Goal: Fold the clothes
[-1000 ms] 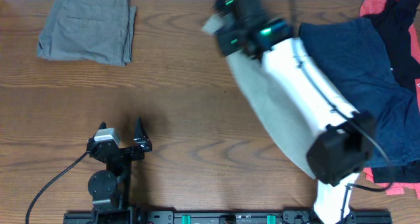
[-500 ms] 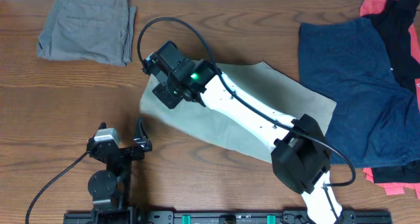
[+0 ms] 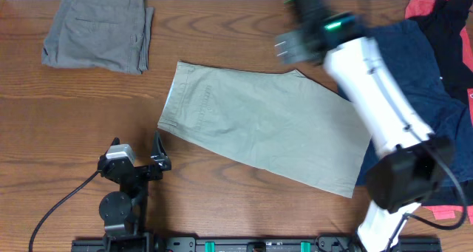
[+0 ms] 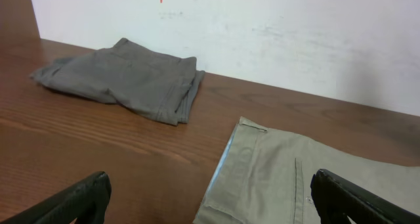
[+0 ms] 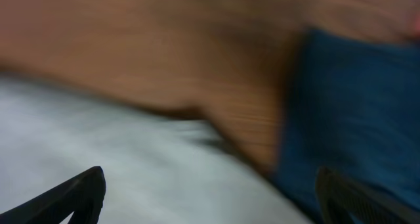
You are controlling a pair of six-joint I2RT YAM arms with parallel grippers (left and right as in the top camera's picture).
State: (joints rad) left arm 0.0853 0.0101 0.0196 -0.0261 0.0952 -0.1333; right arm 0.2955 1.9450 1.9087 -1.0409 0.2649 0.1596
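The pale khaki clothes piece (image 3: 259,126) lies spread flat mid-table, waistband to the left. A darker grey pair (image 3: 96,30) sits folded at the far left corner. Navy (image 3: 436,111), red (image 3: 425,4) and black (image 3: 460,38) pieces are heaped at the right. My left gripper (image 3: 135,143) rests open near the front, just left of the khaki waistband (image 4: 295,178); its fingers (image 4: 79,201) hold nothing. My right gripper (image 3: 299,26), blurred, hovers open and empty above the back of the table. In the right wrist view its gap (image 5: 210,184) spans khaki (image 5: 131,165) and navy (image 5: 354,106).
The white right arm (image 3: 377,97) stretches diagonally over the navy piece from the front right. A white wall (image 4: 262,33) runs along the table's far edge. Bare wooden tabletop (image 3: 74,111) shows between the grey pair and the left gripper.
The right gripper pulled the khaki piece leftward and laid it flat, then opened, let it go and swung back to the right. The left arm stayed still.
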